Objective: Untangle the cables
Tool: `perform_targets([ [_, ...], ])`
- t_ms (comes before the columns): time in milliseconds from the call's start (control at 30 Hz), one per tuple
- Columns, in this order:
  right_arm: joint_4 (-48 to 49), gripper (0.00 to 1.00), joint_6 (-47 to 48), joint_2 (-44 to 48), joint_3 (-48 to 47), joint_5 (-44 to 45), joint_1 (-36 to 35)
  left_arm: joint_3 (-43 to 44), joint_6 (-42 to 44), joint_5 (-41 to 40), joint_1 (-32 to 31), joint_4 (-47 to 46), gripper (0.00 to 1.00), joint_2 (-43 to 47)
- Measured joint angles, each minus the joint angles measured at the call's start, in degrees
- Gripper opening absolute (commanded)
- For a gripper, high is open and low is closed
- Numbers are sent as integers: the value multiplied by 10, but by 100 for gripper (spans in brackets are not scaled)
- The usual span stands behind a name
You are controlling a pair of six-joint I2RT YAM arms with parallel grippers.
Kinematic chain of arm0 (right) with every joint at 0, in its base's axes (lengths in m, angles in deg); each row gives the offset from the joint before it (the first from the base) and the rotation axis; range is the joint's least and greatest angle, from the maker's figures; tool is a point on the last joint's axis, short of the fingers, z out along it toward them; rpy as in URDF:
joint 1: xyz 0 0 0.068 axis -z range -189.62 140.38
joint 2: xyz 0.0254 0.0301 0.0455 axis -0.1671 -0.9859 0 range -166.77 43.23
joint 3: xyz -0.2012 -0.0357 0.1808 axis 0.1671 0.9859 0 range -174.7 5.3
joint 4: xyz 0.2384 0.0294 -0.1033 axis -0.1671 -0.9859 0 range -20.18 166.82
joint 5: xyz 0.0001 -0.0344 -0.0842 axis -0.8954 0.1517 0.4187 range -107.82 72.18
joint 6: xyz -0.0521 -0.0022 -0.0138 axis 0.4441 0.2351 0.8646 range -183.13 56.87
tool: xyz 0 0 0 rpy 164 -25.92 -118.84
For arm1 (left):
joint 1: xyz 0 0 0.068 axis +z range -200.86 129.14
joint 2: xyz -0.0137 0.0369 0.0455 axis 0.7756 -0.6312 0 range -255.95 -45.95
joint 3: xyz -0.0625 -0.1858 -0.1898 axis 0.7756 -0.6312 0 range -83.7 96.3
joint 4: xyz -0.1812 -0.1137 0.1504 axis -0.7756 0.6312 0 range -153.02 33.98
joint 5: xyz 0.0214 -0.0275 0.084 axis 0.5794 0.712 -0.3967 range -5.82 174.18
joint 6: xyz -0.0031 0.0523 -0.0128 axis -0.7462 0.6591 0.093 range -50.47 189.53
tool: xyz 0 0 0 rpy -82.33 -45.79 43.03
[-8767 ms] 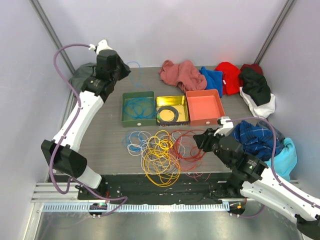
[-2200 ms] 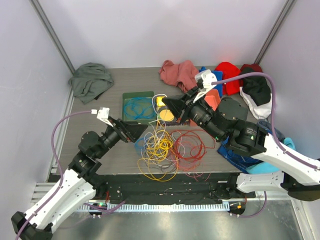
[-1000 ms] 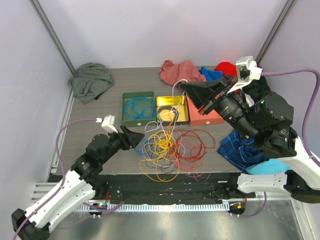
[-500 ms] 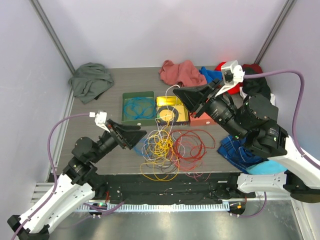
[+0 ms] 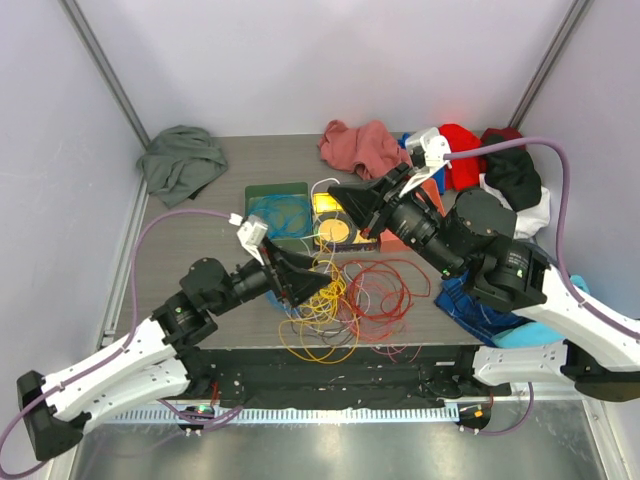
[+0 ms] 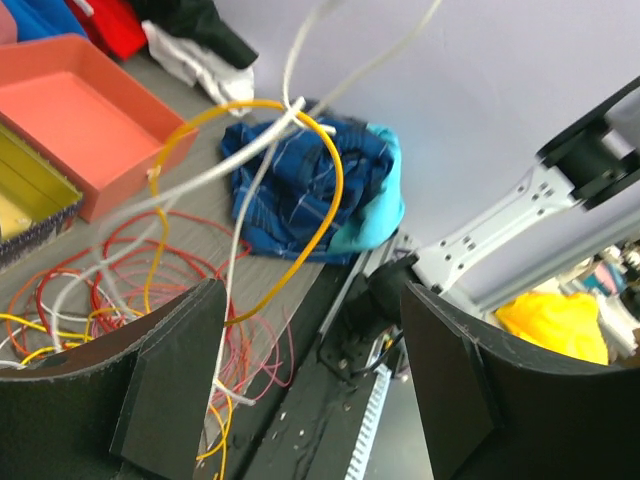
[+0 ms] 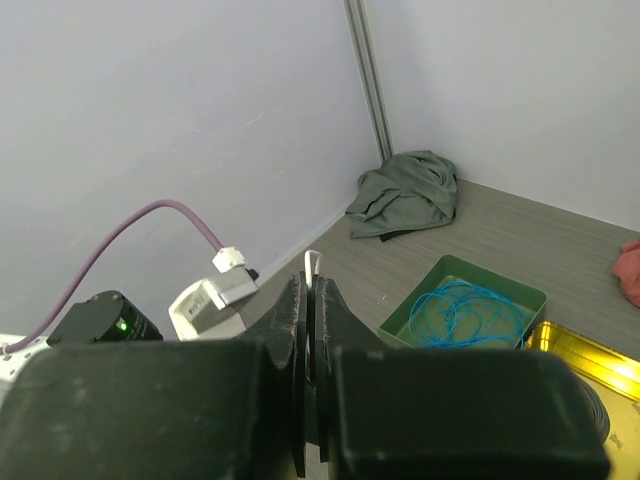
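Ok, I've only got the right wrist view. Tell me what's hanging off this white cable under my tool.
Observer: From the left wrist view, the white cable pinched in the right tool has a yellow loop hooked on it, hanging clear of the table.
Operator: Now give me the left tool.
Observer: The left tool is open and grips nothing. It sits high over the pile, pointing at those raised strands.

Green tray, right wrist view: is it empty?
No, a loose coil of blue cable lies inside the green tray.
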Motion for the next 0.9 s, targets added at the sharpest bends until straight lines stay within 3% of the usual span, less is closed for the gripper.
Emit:
perform_targets([
  [267, 2, 1, 0, -2, 4, 1, 0, 0, 30, -51, -21, -5, 71, -38],
  [367, 2, 1, 0, -2, 7, 1, 0, 0, 40, -70, -21, -8, 43, -43],
  [400, 1, 1, 0, -1, 9, 1, 0, 1, 43, -74, -21, -9, 18, -46],
  [467, 2, 1, 0, 1, 11, 2, 0, 4, 40, -79, -21, -11, 0, -56],
  [733, -1, 1, 10, 17, 10, 20, 0, 12, 21, -129, -21, 39, 0, -105],
  [900, 5, 1, 38, 38, -9, 51, 0, -49, -49, -157, -21, 66, 0, -96],
])
